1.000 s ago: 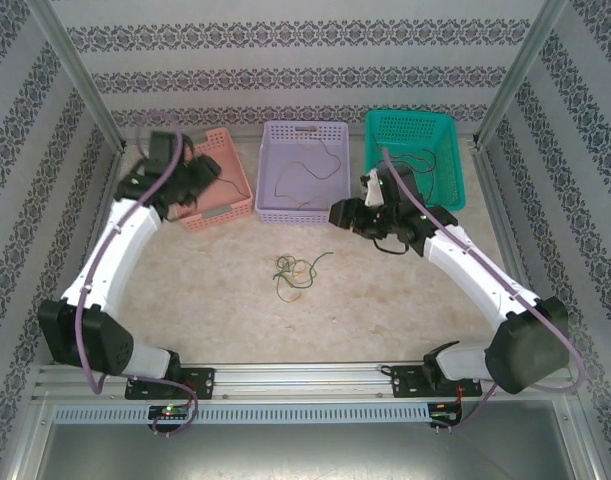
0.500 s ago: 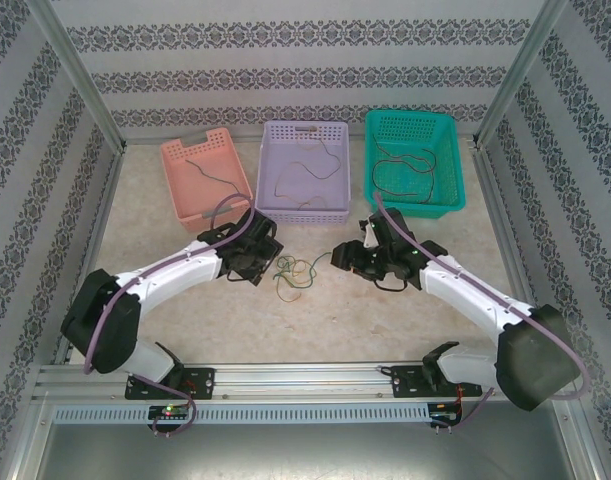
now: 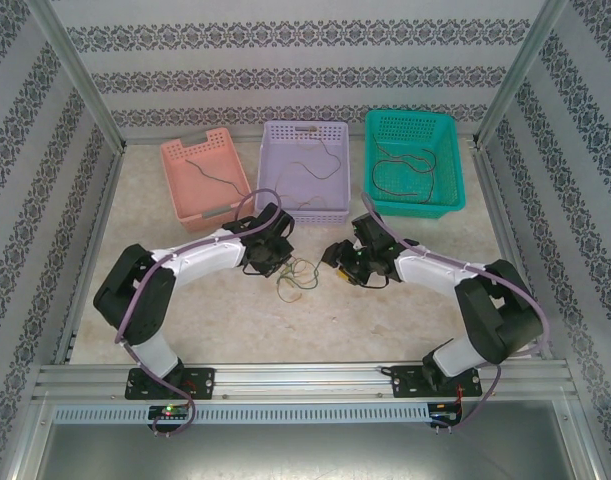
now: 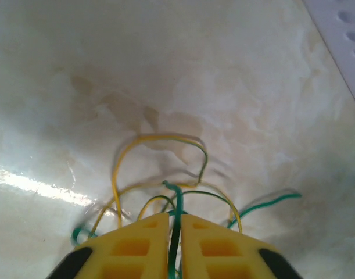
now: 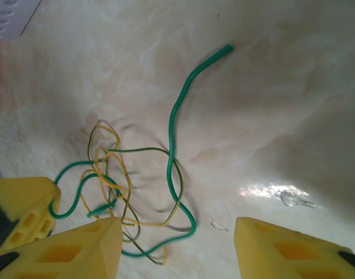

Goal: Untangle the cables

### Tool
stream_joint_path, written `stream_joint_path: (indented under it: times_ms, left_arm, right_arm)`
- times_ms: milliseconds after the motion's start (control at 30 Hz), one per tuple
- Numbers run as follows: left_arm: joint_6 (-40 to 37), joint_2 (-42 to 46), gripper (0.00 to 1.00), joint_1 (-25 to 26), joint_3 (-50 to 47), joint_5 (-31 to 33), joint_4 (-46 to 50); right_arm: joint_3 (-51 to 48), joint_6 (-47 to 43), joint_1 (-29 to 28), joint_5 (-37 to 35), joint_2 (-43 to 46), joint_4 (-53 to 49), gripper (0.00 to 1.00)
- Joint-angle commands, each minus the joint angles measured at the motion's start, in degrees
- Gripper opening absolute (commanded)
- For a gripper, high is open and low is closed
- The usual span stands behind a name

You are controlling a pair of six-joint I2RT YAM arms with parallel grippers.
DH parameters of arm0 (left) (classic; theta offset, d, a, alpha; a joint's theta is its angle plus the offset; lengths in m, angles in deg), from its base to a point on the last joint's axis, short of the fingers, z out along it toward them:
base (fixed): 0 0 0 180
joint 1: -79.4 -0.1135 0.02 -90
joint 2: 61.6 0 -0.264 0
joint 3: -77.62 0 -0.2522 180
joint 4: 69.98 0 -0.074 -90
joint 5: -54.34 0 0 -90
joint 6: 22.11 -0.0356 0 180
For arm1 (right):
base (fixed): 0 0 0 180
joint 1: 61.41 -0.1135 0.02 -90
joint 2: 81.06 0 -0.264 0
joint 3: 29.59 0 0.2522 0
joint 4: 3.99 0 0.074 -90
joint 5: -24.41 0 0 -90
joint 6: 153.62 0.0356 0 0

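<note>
Progress: by my reading, partly done. One cable lies apart in each of three baskets, and a knot is left on the bench (image 3: 315, 330).
Sorted cables: the pink-basket cable (image 3: 210, 172) lies in the pink basket (image 3: 175, 160). The lilac-basket cable (image 3: 307, 166) lies in the lilac basket (image 3: 305, 213). The teal-basket cable (image 3: 405, 158) lies in the teal basket (image 3: 413, 208).
Work left: the tangle (image 3: 297, 275) lies on bare bench between the two claws, just in front of the lilac basket. It holds at least a green cable (image 5: 173, 116), a yellow cable (image 4: 160, 137) and a thinner olive strand (image 5: 142, 150), looped through one another.
Left claw (image 4: 175, 220): fully closed, with the green cable pinched in the slit between its yellow fingers at the tangle's left edge.
Right claw (image 5: 177, 229): roughly half open and gripping nothing. It is low over the tangle's right side, and a bend of the green cable lies under the gap.
Free end: the green cable's loose end points away from the knot across open bench and touches nothing.
Surroundings: the baskets stand in a row at the far side, and patterned walls enclose the cell.
Obstructions: the strands cross several times, so a pull on the green cable probably drags the others. The lilac basket's near wall stands close behind the knot, and the two claws are near each other, which leaves little working room.
</note>
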Motion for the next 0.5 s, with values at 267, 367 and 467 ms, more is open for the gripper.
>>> stream_joint_path:
  times_ms: [267,367,467]
  left_arm:
    - [-11.0,11.3,0.0,0.9,-0.8,3.5,1.3]
    - [-9.6,14.2,0.0,0.9,-3.2,2.1,-0.7]
    - [-12.9,18.8,0.0,1.1,-4.5,2.5,-6.3]
  right_arm:
    - [0.7,-0.8,-0.7,-3.7,3.6,-1.1,0.53]
    - [0.9,-0.9,-1.0,-3.5,3.6,-0.6,0.53]
    - [1.7,-0.7,-1.7,-3.6,4.4,0.3,0.54]
